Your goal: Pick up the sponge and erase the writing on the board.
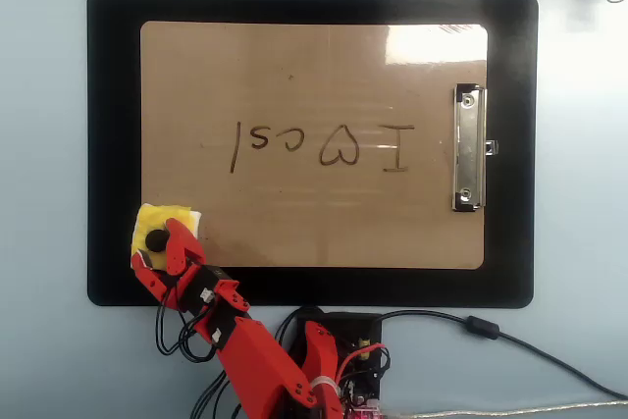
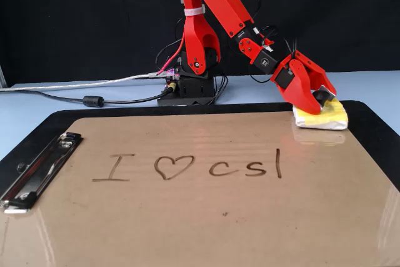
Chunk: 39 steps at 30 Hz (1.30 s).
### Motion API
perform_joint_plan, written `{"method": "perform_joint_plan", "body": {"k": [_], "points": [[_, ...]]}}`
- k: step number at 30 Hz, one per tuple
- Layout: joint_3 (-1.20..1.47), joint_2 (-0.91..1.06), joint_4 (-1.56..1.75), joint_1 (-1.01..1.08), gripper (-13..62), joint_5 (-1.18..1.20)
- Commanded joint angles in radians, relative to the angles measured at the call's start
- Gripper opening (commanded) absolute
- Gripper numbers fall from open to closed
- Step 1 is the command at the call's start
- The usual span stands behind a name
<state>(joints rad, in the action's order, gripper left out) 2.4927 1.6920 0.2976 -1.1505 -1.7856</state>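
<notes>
**Gripper open around the sponge's knob at the board's corner**

In the overhead view, the yellow sponge [image 1: 160, 224] is seen on the lower left corner of the brown board [image 1: 294, 66], partly over the surrounding black mat [image 1: 113, 144]. The red gripper [image 1: 157, 245] is lowered onto it, its jaws still open on either side of the black knob [image 1: 155, 239]. The writing [image 1: 322, 145] is shown in one row across the board's middle, well apart from the sponge, and the silver clip [image 1: 468, 148] lies at the right edge.

In the fixed view, the sponge [image 2: 328, 116] is found at the board's [image 2: 187, 217] far right corner, resting flat. The gripper [image 2: 317, 99] is open around the knob [image 2: 320, 96]. The writing [image 2: 195, 167] is intact, and the clip [image 2: 39, 170] lies at the left.
</notes>
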Motion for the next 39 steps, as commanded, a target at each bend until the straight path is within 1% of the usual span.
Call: {"method": "perform_joint_plan", "body": {"k": [1, 15, 19, 22, 26, 29, 33, 37, 39], "points": [[0.020, 0.029, 0.049, -0.017, 29.1, 0.006], [0.020, 0.049, 0.054, -0.009, 27.4, 0.049], [0.014, 0.046, 0.054, 0.006, 20.9, 0.072], [-0.005, 0.040, 0.054, 0.028, 17.5, 0.100], [-0.023, 0.038, 0.054, 0.054, 10.4, 0.115], [-0.032, 0.038, 0.054, 0.074, 8.1, 0.124], [-0.038, 0.037, 0.054, 0.074, 8.3, 0.091], [-0.038, 0.026, 0.031, 0.074, 8.4, -0.092], [-0.052, 0.018, -0.002, 0.074, 8.3, -0.141]]}}
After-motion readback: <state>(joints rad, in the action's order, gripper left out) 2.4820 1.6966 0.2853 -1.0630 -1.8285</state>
